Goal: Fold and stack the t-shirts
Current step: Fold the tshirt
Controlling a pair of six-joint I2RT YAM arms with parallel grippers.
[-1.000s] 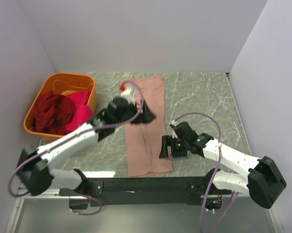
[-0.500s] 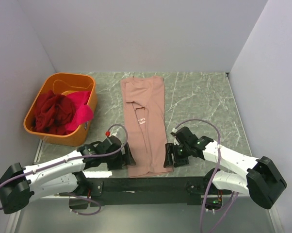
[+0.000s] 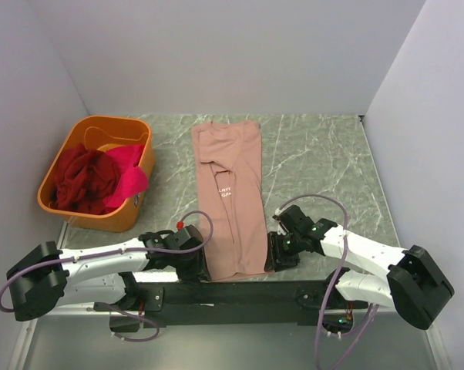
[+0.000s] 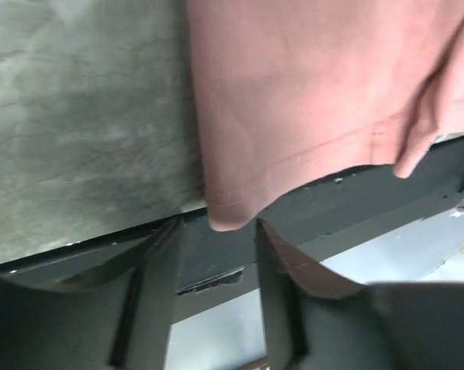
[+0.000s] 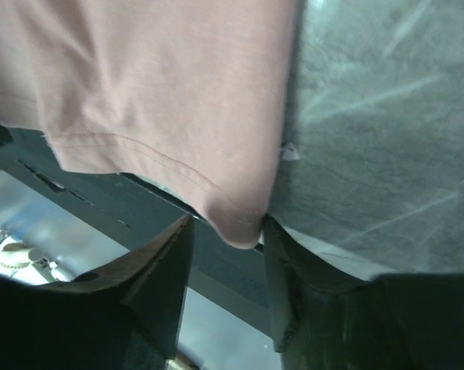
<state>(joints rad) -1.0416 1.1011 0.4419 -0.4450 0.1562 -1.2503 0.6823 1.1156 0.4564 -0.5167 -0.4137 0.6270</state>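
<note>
The green marbled tabletop (image 3: 317, 154) carries the dusty pink t-shirt (image 3: 232, 200), folded lengthwise into a narrow strip that runs from the far middle to the near edge. A second ago the left arm was over the shirt's middle. Now both arms sit low at the near edge, one at each hem corner, so I judge a hem-to-collar fold is next. At the far left corner the orange tub (image 3: 101, 121) holds a dark red t-shirt (image 3: 82, 179) and a magenta t-shirt (image 3: 128, 173), both unfolded. The left gripper (image 4: 216, 231) and right gripper (image 5: 226, 231) are each half closed, straddling a hem corner that is not visibly pinched.
</note>
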